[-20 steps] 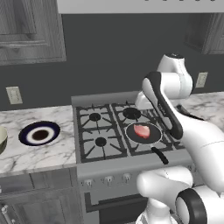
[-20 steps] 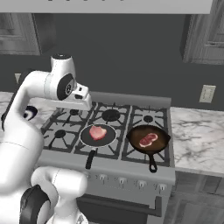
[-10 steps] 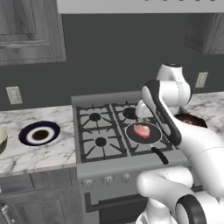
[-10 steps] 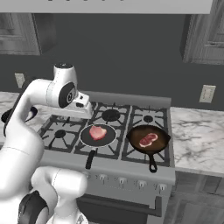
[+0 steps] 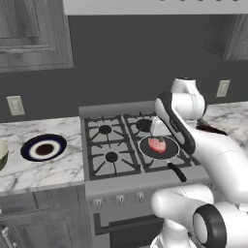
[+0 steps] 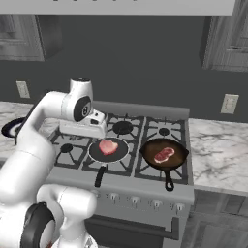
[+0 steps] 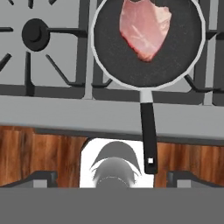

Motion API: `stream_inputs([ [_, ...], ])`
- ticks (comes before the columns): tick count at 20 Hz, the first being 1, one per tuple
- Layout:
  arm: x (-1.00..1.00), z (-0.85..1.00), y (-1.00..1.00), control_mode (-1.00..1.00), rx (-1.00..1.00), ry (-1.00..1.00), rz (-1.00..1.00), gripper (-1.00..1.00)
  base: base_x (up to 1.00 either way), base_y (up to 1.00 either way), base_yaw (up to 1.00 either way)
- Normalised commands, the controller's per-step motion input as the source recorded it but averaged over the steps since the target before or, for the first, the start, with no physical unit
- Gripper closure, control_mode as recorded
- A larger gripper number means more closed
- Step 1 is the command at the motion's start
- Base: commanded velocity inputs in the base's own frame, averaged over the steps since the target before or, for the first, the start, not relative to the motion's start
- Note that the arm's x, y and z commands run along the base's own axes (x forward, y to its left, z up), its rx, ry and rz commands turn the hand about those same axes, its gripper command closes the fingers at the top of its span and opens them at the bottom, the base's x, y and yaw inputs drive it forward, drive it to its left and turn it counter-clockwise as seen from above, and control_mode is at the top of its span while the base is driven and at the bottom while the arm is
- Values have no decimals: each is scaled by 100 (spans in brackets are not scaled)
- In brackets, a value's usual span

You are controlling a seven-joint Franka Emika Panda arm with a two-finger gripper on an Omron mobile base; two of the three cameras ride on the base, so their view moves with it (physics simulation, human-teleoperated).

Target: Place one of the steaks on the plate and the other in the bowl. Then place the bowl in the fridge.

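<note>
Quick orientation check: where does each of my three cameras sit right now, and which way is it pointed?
Left base view: behind the arm on its left, looking forward and down at the stove, with the plate on the counter; the white arm rises at lower right.
Right base view: behind on the right, facing the same stove; the arm rises at lower left.
Hand view: on the hand, looking down along the end effector at the stove's front edge.
Shared: all three show the pale pink steak in its pan.

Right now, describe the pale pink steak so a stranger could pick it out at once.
Find the stove between the marble counters. The pale pink steak lies in the silver-rimmed pan on its front burner. Its neighbour, the darker marbled steak, sits in the all-black skillet.
</note>
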Motion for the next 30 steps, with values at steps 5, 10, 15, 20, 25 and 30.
stream_inputs([
  [5,17,-34,-14,-100,0,5,0,-100,0,0,0],
  [10,22,-33,-1,-100,0,1,0,-100,0,0,0],
  [15,31,-23,0,-100,0,2,0,-100,0,0,0],
  [20,43,-13,0,-100,0,7,0,-100,0,0,0],
  [25,45,-22,0,-100,0,4,0,-100,0,0,0],
  [30,39,-29,0,-100,0,5,0,-100,0,0,0],
])
